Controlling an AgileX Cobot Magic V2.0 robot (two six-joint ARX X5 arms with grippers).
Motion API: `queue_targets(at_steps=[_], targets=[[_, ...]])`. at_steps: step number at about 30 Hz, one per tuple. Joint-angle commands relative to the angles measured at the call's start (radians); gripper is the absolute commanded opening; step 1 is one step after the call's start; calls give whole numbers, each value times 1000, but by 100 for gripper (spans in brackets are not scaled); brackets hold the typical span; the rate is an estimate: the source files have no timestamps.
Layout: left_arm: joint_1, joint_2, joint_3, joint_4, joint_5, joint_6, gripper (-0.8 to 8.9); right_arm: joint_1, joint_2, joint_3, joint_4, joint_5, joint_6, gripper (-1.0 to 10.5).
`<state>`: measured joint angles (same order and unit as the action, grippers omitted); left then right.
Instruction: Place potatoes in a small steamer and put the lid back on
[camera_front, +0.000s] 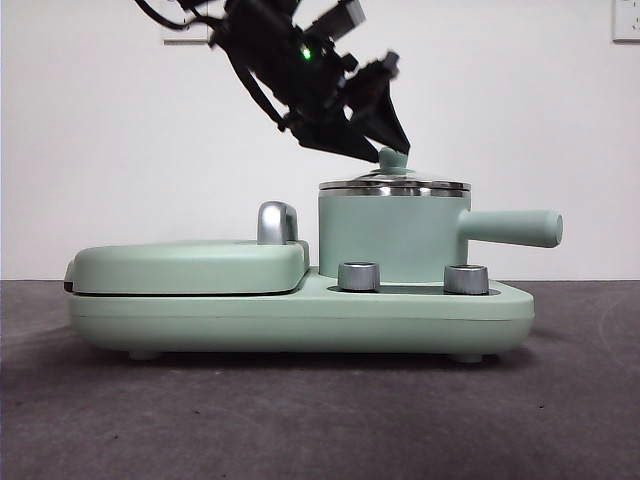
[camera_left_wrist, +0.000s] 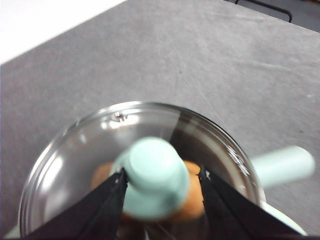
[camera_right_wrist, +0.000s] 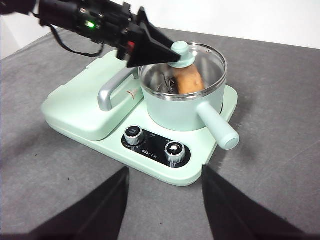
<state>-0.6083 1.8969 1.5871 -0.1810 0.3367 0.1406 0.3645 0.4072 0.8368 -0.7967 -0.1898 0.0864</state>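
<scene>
The mint-green small steamer stands on the right side of the appliance, its straight handle pointing right. The orange-brown potato lies inside it, seen through the glass. The clear glass lid sits level on the steel rim. My left gripper comes down from the upper left in the front view, its jaws open on either side of the lid's mint-green knob. My right gripper is open and empty, held back from the appliance's dial side.
The flat mint-green griddle cover with its chrome handle lies left of the steamer on the same base. Two steel dials sit in front of the pot. Dark grey tabletop surrounds the appliance.
</scene>
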Motion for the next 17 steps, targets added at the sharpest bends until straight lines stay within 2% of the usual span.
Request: queue_targets(at_steps=[1, 5, 9, 17], targets=[[5, -68, 13, -63, 42, -44, 248, 5, 2, 8, 5, -1, 11, 222], [48, -149, 12, -211, 93, -121, 248, 5, 2, 8, -11, -1, 11, 223], [100, -222, -10, -345, 143, -134, 248, 5, 3, 8, -20, -1, 11, 223], [163, -473, -305, -311, 156, -187, 248, 5, 78, 8, -8, -7, -4, 224]])
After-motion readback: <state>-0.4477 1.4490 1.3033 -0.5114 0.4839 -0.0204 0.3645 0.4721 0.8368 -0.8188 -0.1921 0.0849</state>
